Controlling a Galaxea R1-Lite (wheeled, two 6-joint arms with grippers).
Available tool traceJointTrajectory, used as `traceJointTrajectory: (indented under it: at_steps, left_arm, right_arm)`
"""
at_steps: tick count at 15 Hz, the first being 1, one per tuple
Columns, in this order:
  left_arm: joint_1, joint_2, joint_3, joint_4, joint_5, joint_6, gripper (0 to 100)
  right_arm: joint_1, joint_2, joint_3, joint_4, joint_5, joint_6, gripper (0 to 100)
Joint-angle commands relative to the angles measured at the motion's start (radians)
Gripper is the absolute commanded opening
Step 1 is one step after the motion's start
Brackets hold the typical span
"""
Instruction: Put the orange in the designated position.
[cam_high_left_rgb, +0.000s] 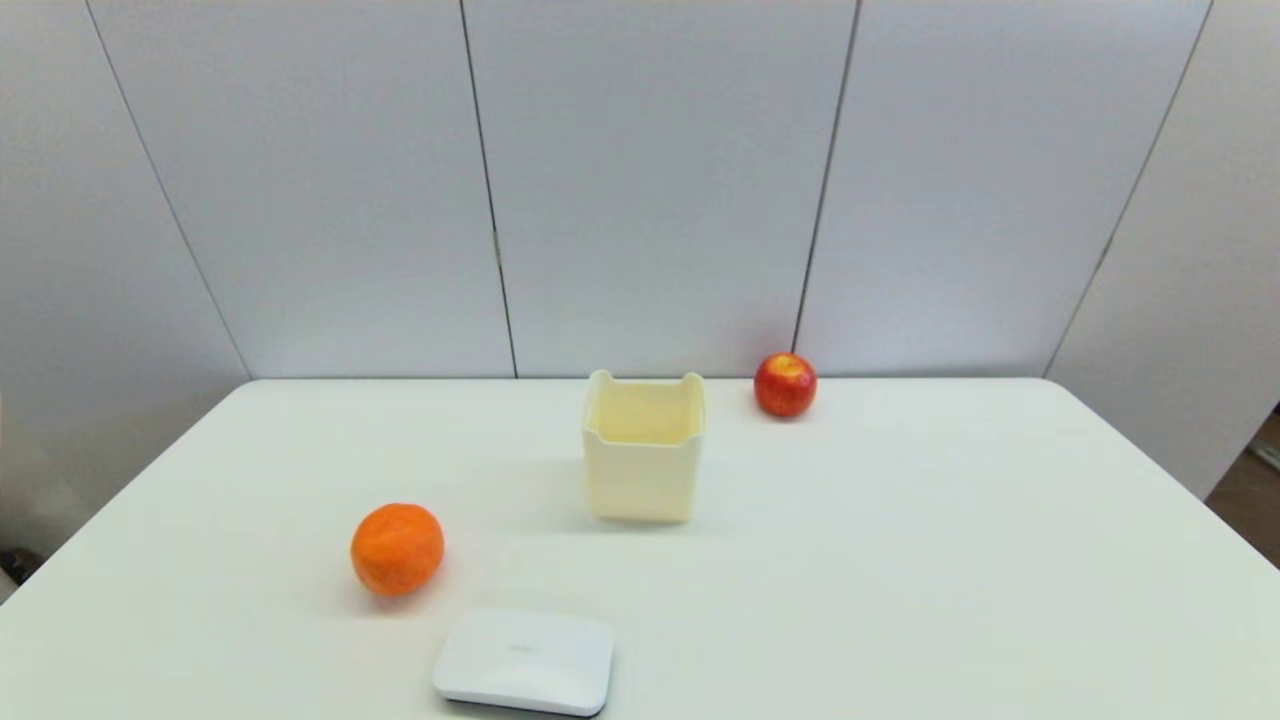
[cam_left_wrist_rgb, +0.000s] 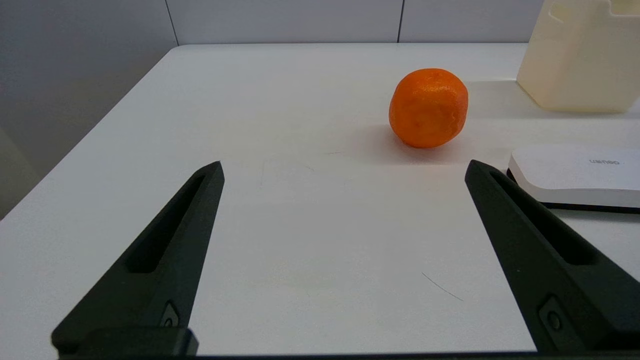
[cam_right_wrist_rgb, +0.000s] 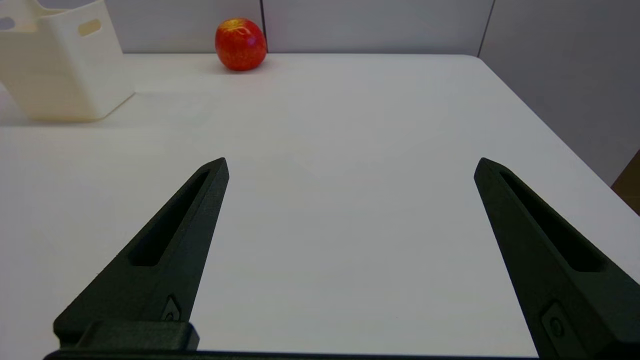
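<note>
The orange (cam_high_left_rgb: 397, 549) is seen resting on the white surface (cam_high_left_rgb: 900, 560) at about eight o'clock from the cream box (cam_high_left_rgb: 643, 447), well apart from it and untouched by either tool. A flat white device (cam_high_left_rgb: 524, 661) with rounded corners is found near the orange, at roughly five o'clock from it, close to the near edge of the surface. The cream box is set upright near the middle of the surface, its top open and its rim notched at two sides. A red-and-yellow apple (cam_high_left_rgb: 785, 384) is placed at about two o'clock from the box, near the far edge and close to the grey panelled wall (cam_high_left_rgb: 650, 180). In the left wrist view the left tool (cam_left_wrist_rgb: 342, 167) is shown spread wide with nothing between its two black fingers (cam_left_wrist_rgb: 165, 250), low over the surface; the orange (cam_left_wrist_rgb: 428, 108) is seen ahead of it, nearer the right-hand finger, with the white device (cam_left_wrist_rgb: 575, 175) and the cream box (cam_left_wrist_rgb: 580, 60) beyond that side. In the right wrist view the right tool (cam_right_wrist_rgb: 350, 165) is likewise held wide apart and empty over bare surface, with the apple (cam_right_wrist_rgb: 240, 44) and the cream box (cam_right_wrist_rgb: 60, 70) seen far ahead. Neither arm is visible in the head view
</note>
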Motion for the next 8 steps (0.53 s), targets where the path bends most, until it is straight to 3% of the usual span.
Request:
traceJointTrajectory:
  at_steps: [1, 8]
  left_arm:
    - [0.001, 0.0, 0.0, 0.0, 0.0, 0.0, 100]
    - [0.001, 0.0, 0.0, 0.0, 0.0, 0.0, 100]
  right_arm:
    - [0.0, 0.001, 0.002, 0.0, 0.0, 0.001, 100]
    - [0.001, 0.001, 0.002, 0.0, 0.0, 0.001, 100]
